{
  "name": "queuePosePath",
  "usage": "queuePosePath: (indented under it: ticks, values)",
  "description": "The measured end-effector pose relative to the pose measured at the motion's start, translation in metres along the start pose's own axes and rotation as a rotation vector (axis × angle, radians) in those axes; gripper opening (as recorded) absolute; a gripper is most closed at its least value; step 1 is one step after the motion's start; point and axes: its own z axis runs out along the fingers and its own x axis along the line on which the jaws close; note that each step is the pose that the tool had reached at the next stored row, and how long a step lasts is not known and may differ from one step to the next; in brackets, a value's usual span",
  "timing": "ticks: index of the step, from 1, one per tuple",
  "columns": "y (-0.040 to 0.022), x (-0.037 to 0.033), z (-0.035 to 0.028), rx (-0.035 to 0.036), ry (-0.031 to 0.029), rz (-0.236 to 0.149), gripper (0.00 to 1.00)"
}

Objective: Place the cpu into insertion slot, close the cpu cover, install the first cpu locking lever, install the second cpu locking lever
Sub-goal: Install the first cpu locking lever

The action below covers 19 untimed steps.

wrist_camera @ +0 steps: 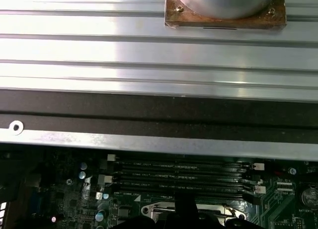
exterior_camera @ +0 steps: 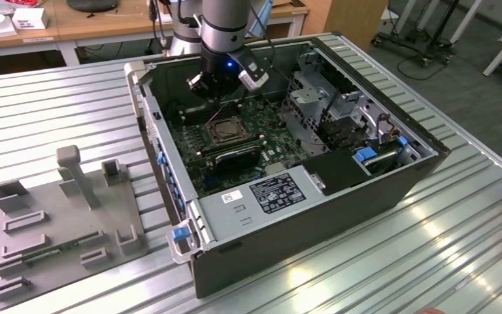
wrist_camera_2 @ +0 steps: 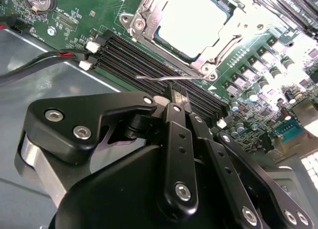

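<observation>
Slatted table (exterior_camera: pixel 460 248), open case (exterior_camera: pixel 321 222) — gripper (wrist_camera_2: pixel 178 90) (fingers (wrist_camera_2: pixel 180 97) pressed together) near seated cpu (wrist_camera_2: pixel 196 20).

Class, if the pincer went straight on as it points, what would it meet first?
Probably the thin locking lever just past the pincer, beside the insertion slot; depth is unclear, so possibly the black memory slots under it.

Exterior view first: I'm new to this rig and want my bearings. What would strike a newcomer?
The open computer case on the ribbed metal table, with the gripper hanging over its green motherboard. In the second wrist view, the pale cpu gleams on the board, a thin lever lying just past the gripper's shut jaws.
</observation>
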Motion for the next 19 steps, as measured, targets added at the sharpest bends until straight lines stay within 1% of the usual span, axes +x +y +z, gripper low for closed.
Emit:
queuePosePath:
  ticks: [4,9,11,15,19]
  values:
    - [-0.0005,-0.0003,0.0023,-0.0002,-0.0001,0.001,0.1]
    - [-0.0006,-0.0004,0.0029,-0.0006,-0.0003,0.001,0.1]
    - [-0.0009,-0.0004,0.0044,-0.0013,-0.0025,0.0,0.1]
    - [-0.0015,-0.0003,0.0067,-0.0035,-0.0103,-0.002,0.1]
    - [-0.0016,-0.0003,0.0075,-0.0042,-0.0114,-0.002,0.1]
